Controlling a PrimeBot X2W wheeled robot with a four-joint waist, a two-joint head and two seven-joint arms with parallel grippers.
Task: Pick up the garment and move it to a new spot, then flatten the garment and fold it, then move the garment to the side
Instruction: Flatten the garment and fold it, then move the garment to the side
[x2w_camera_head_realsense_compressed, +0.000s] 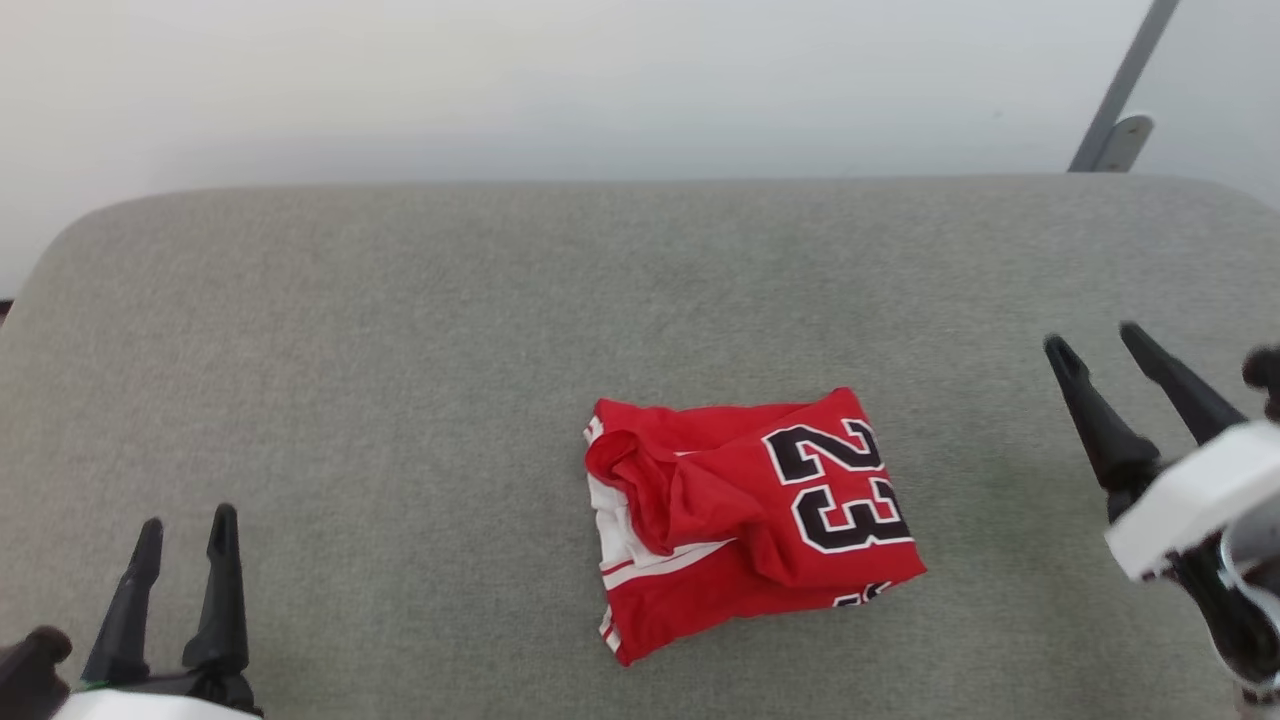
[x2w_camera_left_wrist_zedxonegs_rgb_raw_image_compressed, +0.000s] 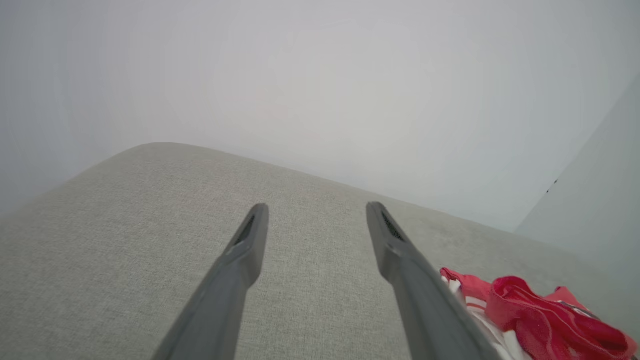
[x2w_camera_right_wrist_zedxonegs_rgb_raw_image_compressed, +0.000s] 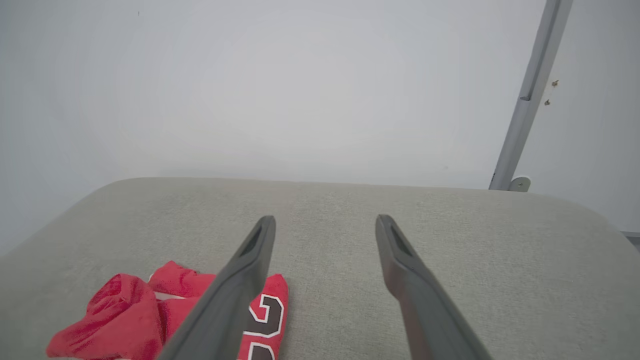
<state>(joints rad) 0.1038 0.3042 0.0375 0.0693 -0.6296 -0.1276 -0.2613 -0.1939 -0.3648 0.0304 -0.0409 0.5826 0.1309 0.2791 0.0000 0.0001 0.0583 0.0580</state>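
Note:
The garment (x2w_camera_head_realsense_compressed: 745, 515), a red jersey with white trim and a black-and-white "23", lies folded into a compact bundle near the middle of the grey cushioned surface (x2w_camera_head_realsense_compressed: 400, 330). My left gripper (x2w_camera_head_realsense_compressed: 185, 525) hovers open at the lower left, well away from the jersey. At the right, my right gripper (x2w_camera_head_realsense_compressed: 1095, 340) stands open and apart from it too. The left wrist view catches the garment (x2w_camera_left_wrist_zedxonegs_rgb_raw_image_compressed: 530, 320) at its lower right corner, beside the open left gripper (x2w_camera_left_wrist_zedxonegs_rgb_raw_image_compressed: 315, 210). In the right wrist view the garment (x2w_camera_right_wrist_zedxonegs_rgb_raw_image_compressed: 135, 315) sits lower left, partly behind a finger of the open right gripper (x2w_camera_right_wrist_zedxonegs_rgb_raw_image_compressed: 325, 220).
The surface has rounded far corners and ends at a pale wall (x2w_camera_head_realsense_compressed: 600, 80). A grey metal post (x2w_camera_head_realsense_compressed: 1125, 90) leans against the wall at the far right, with its foot behind the surface's edge.

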